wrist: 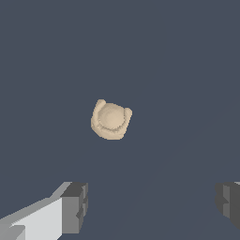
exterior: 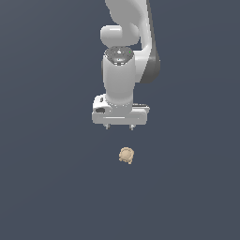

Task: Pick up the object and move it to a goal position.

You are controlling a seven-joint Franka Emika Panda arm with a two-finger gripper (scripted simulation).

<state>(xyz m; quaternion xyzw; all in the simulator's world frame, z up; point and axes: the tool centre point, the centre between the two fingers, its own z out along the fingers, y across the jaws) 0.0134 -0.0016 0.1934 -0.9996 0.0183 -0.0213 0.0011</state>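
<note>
The object (exterior: pixel 126 155) is a small tan-beige roundish lump with little nubs at its lower edge, lying on the dark grey floor. It also shows in the wrist view (wrist: pixel 111 120), alone and untouched. My white gripper (exterior: pixel 119 126) hangs above and behind it in the exterior view, pointing down, clearly apart from it. Its short dark fingertips (exterior: pixel 107 126) stand wide apart. In the wrist view the gripper (wrist: pixel 152 206) is open and empty, with one grey finger pad (wrist: pixel 75 206) on each side and the object outside the gap between them.
The flat dark grey floor (exterior: pixel 47 187) fills both views. The white arm (exterior: pixel 122 56) rises from the gripper to the top of the exterior view.
</note>
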